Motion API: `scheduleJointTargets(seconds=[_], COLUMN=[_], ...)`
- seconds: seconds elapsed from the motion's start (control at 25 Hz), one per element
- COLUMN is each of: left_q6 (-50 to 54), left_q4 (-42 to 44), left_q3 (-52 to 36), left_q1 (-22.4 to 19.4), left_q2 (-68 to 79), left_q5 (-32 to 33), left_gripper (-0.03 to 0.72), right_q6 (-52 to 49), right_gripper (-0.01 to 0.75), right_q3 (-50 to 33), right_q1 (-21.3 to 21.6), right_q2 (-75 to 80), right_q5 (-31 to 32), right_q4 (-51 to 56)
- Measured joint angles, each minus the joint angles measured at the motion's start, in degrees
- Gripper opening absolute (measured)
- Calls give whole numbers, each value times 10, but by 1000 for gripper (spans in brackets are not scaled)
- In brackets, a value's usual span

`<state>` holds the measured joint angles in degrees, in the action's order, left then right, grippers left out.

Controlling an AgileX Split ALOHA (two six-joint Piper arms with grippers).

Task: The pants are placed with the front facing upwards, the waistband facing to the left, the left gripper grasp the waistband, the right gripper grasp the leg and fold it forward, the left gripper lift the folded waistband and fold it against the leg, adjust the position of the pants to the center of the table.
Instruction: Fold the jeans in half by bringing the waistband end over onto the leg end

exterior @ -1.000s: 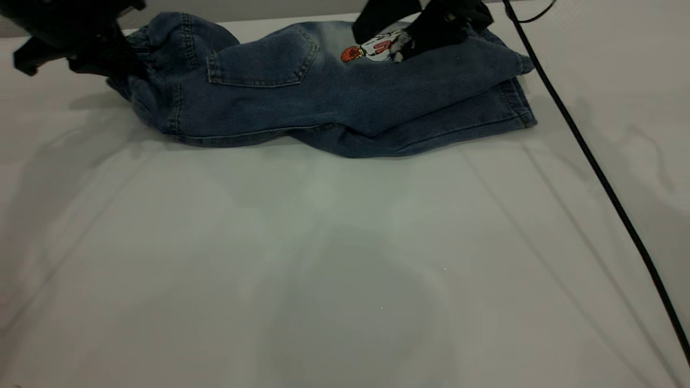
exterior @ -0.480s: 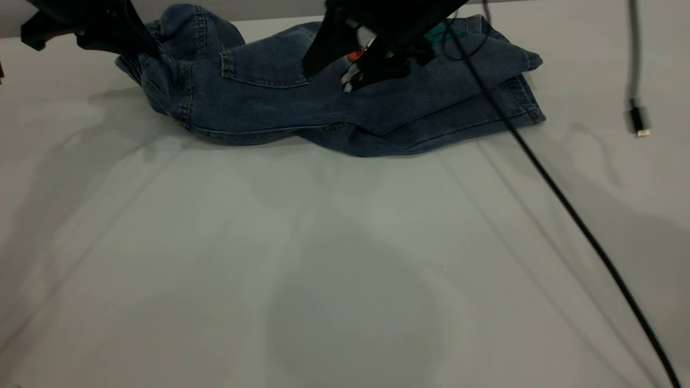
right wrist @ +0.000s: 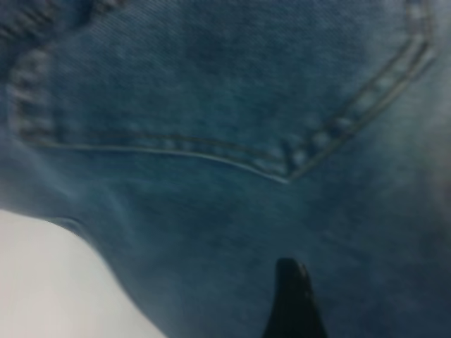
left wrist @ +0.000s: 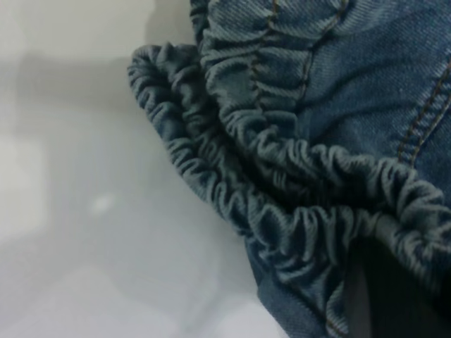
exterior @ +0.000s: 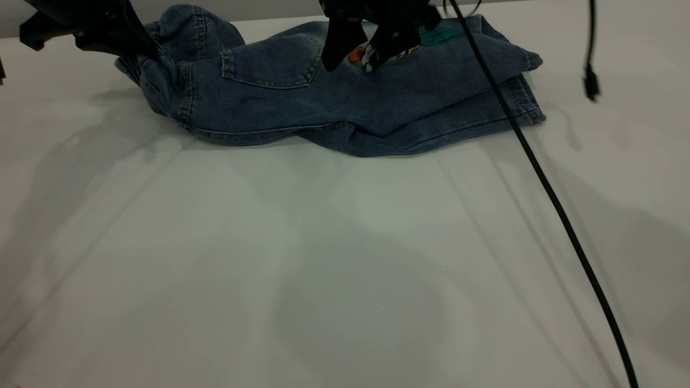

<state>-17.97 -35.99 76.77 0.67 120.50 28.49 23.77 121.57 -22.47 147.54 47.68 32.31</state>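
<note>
**Currently: pants folded lengthwise at far edge, both grippers over them**

Exterior view: I see the pants [exterior: 334, 102] lying along the far side of the table [exterior: 323, 269], folded lengthwise, back pocket side up, leg hems at the right. Left gripper [exterior: 126, 46] sits at the far left, at the bunched waistband [exterior: 156, 64]; fingers are buried in denim, closed on the fabric. Right gripper [exterior: 353, 56] hovers over the middle of the pants, just beside the cartoon patch [exterior: 358, 54], fingers spread apart with nothing between them. A black cable [exterior: 544, 183] runs from the far side across the right leg end and down the table to the near right. A second cable end [exterior: 591, 83] hangs at the far right.

Left wrist view: ruched waistband [left wrist: 282, 204] fills the frame, doubled over on itself, white table beside it. One dark fingertip [left wrist: 394, 296] touches the band.

Right wrist view: pocket stitching [right wrist: 211, 151] on denim close below, one fingertip [right wrist: 292, 296] visible, blurred.
</note>
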Motion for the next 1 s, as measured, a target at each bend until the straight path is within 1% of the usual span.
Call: scheduleJointTargets(seconds=[0.2,0.36,0.56,0.88,1.0], left_q6=[-4,-6,-9,-22,-28], left_q4=[1,1,1,1,4], left_q3=[0,0,0,4,13], left_q1=[0,0,0,1,10], left_q2=[0,0,0,-17,-30], left_q5=[2,4,9,12,18], left_gripper=[87,87,87,87,87], right_q6=[-76,-89,-93,-98,-99], right_gripper=[423,423,427,428,428], right_q3=[62,99,143,161,163], right_q1=[-17,-24,-37,-44,-44], right_q2=[9,28,62,90,98], right_q5=[52,88,117,117,116], right_q4=[-170,-246,-278,-287,-286])
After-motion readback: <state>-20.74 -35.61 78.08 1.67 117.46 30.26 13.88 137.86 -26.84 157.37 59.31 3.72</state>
